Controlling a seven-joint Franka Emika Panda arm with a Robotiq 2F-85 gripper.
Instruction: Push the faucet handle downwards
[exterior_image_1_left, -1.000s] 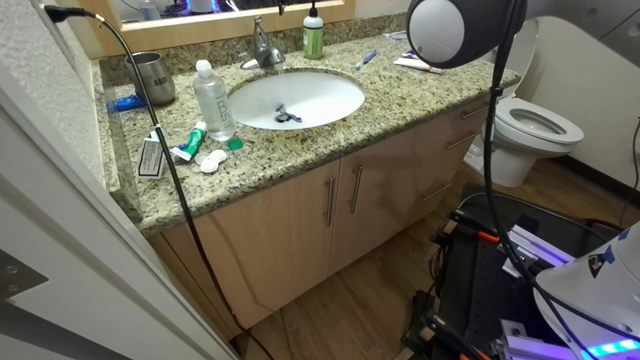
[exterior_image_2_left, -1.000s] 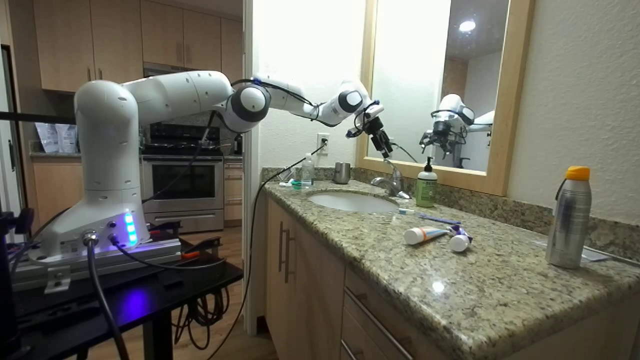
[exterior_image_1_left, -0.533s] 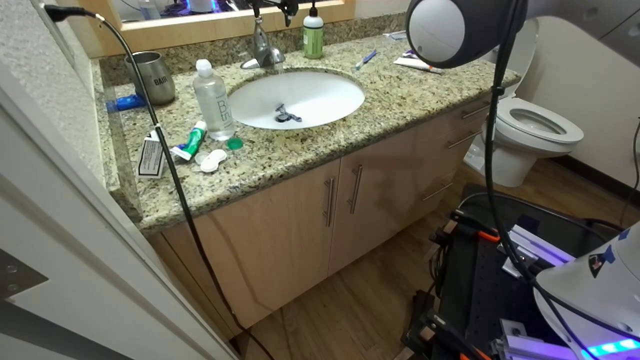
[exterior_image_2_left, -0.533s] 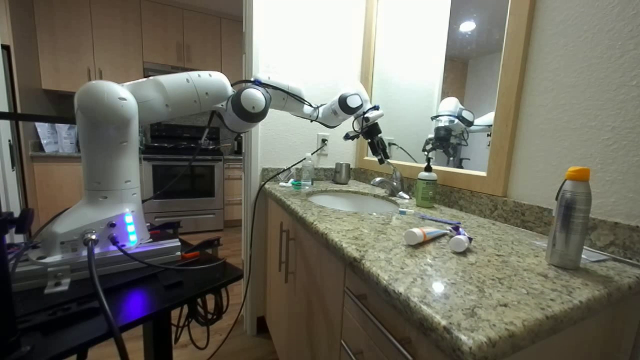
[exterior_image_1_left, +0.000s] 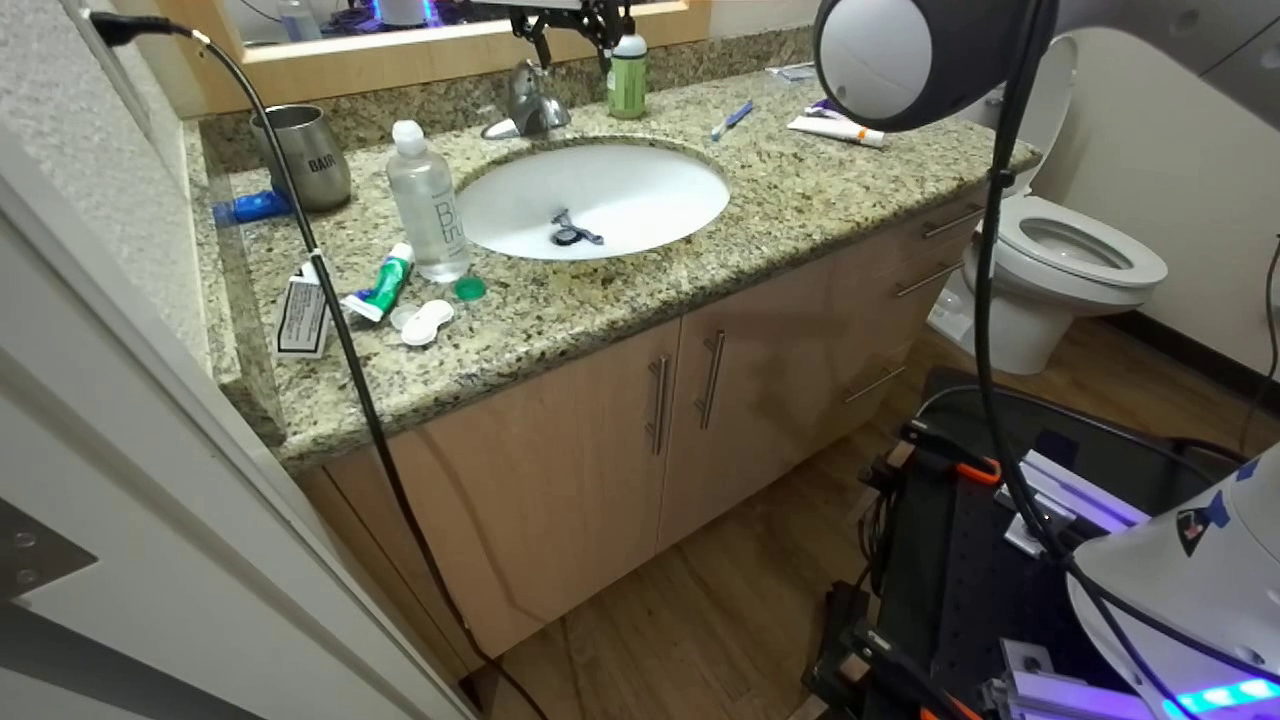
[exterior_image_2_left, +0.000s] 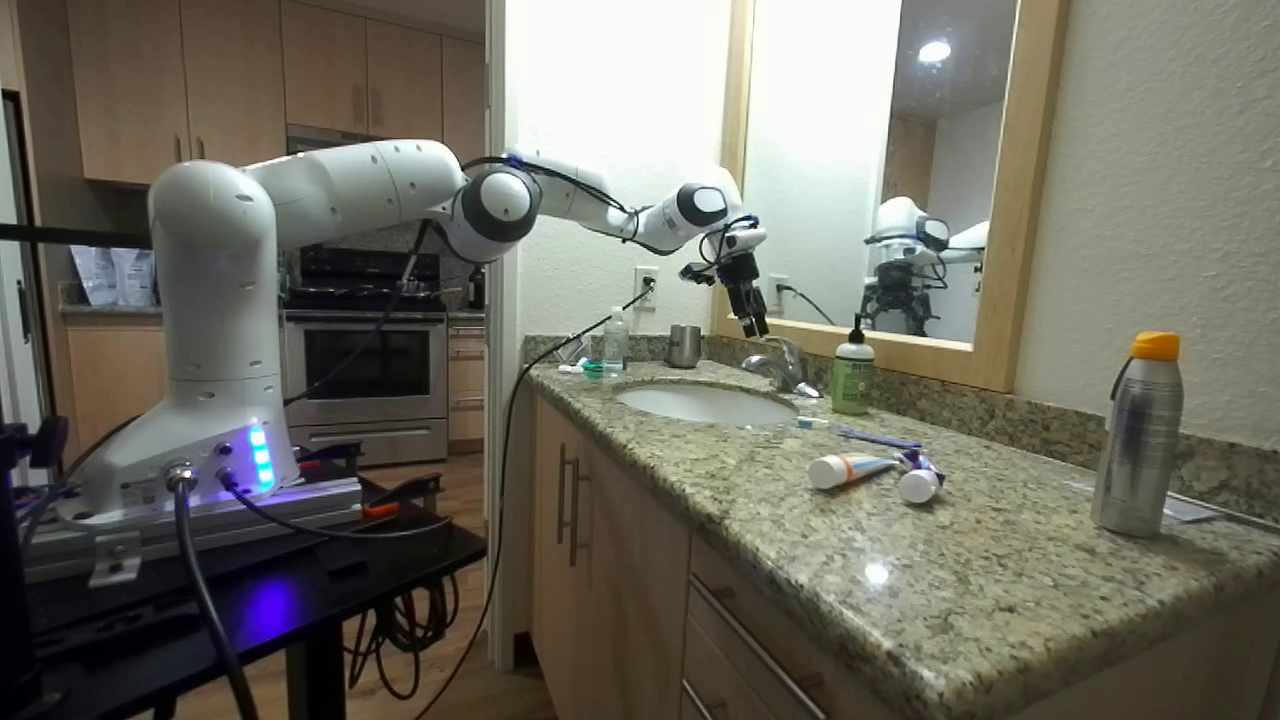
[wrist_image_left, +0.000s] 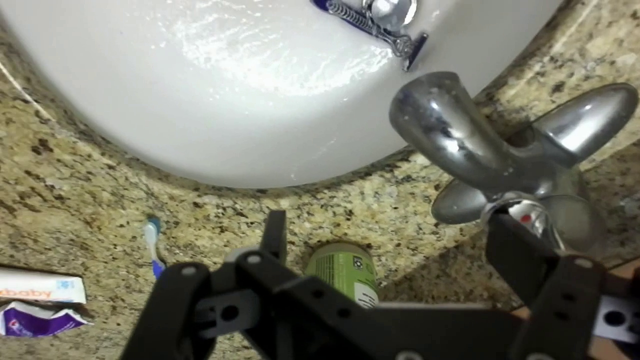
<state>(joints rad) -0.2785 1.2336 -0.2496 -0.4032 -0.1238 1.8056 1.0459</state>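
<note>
The faucet handle (wrist_image_left: 539, 220) is a short metal lever with a red dot, on top of the curved faucet (wrist_image_left: 470, 145). It sits low on the faucet in both exterior views (exterior_image_1_left: 524, 78) (exterior_image_2_left: 786, 348). My gripper (wrist_image_left: 387, 222) is open and empty, with its fingers wide apart and pointing down. It also shows in both exterior views (exterior_image_1_left: 575, 66) (exterior_image_2_left: 756, 330). In the wrist view the right finger overlaps the handle and hides part of it. Whether they touch I cannot tell. The white basin (wrist_image_left: 210, 120) lies in front of the faucet.
The green soap bottle (wrist_image_left: 345, 272) stands beside the faucet, behind the left finger. A mirror (exterior_image_2_left: 815, 150) is behind. A clear bottle (exterior_image_1_left: 428, 215) and a metal cup (exterior_image_1_left: 325, 170) stand on the counter. A razor (wrist_image_left: 355, 19) lies in the basin.
My gripper has moved down to the faucet top. The handle, raised before, has come down. The thin stream under the spout no longer shows in an exterior view.
</note>
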